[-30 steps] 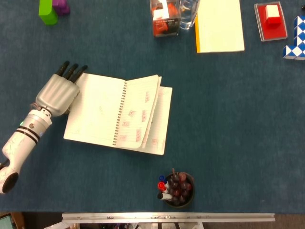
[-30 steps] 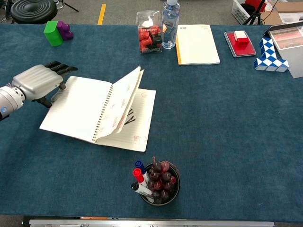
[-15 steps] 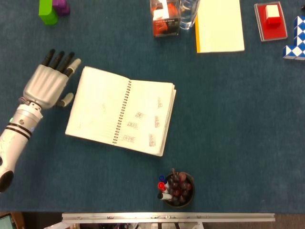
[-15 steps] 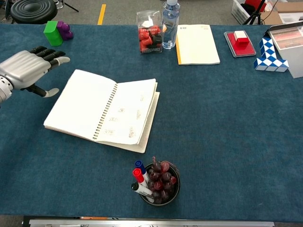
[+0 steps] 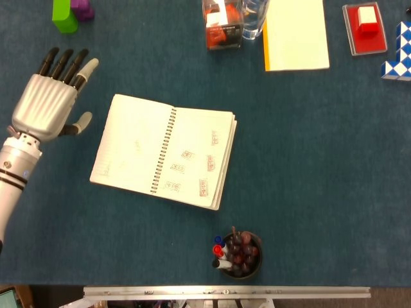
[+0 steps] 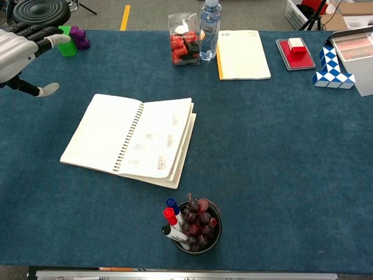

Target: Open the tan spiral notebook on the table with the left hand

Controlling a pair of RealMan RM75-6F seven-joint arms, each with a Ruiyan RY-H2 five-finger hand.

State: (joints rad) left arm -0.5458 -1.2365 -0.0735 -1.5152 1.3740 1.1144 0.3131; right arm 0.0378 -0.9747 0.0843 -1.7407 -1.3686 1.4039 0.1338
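Observation:
The spiral notebook (image 5: pixel 164 151) (image 6: pixel 133 139) lies open and flat on the blue table, cream lined pages up, with small sketches on its right page. My left hand (image 5: pixel 46 99) (image 6: pixel 20 49) hovers to the notebook's left and a little behind it, fingers spread, palm down, holding nothing and clear of the paper. My right hand does not show in either view.
A cup of pens (image 5: pixel 236 254) (image 6: pixel 192 225) stands near the front edge. At the back are a green block (image 5: pixel 64 15), a clear box of red items (image 5: pixel 221 24), a bottle (image 6: pixel 210 22), a yellow pad (image 5: pixel 295 35), a red box (image 5: pixel 365 27) and a blue-white snake puzzle (image 6: pixel 330 69).
The raised pages have dropped flat to the right, leaving the notebook fully open. My left hand has let go of the left page and drawn away to the left and back.

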